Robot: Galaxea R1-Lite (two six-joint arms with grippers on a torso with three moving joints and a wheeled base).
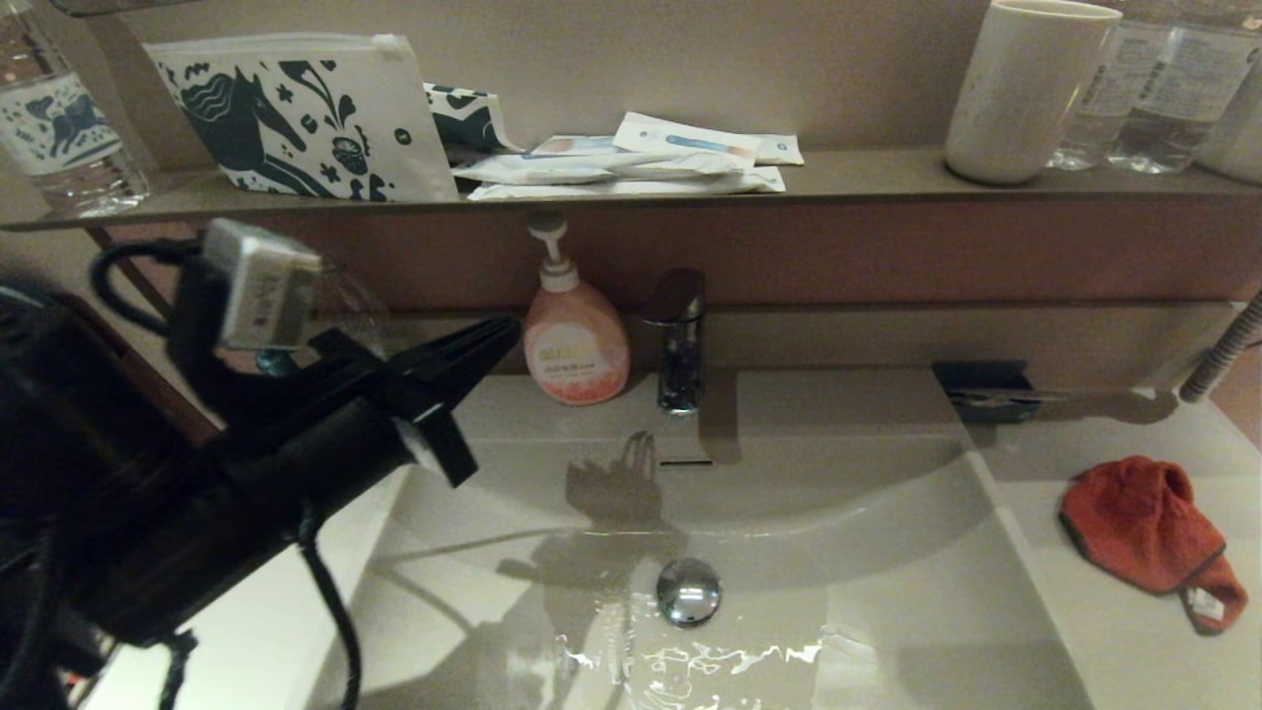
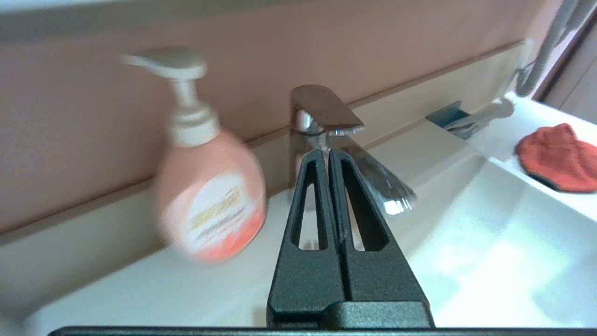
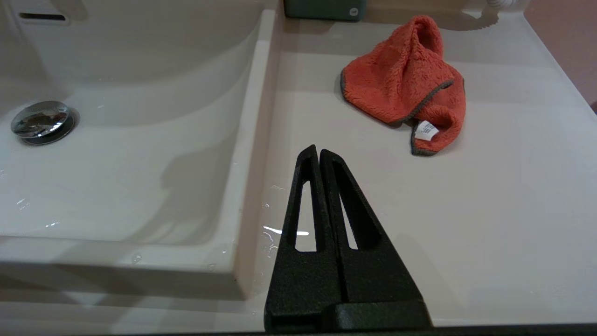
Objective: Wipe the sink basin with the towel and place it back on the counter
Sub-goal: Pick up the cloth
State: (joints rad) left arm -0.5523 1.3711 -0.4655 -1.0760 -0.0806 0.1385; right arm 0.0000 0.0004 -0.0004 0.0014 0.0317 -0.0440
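The red-orange towel (image 1: pixel 1144 528) with dark edging and a white tag lies crumpled on the off-white counter (image 1: pixel 1134 631) right of the sink basin (image 1: pixel 868 592). In the right wrist view the towel (image 3: pixel 406 88) sits beyond my right gripper (image 3: pixel 318 153), which is shut and empty above the counter (image 3: pixel 489 210) near the basin's rim. That arm is out of the head view. My left gripper (image 1: pixel 511 330) is shut and empty, raised over the basin's left side, pointing toward the faucet (image 2: pixel 322 116). The chrome drain plug (image 1: pixel 688 590) sits mid-basin, with water glinting near the front.
A pink soap pump bottle (image 1: pixel 575 340) and the faucet (image 1: pixel 678 340) stand behind the basin. A dark holder (image 1: pixel 986 390) sits at the counter's back right. The brown shelf (image 1: pixel 868 177) above carries a patterned pouch, packets, a white cup (image 1: pixel 1025 89) and water bottles.
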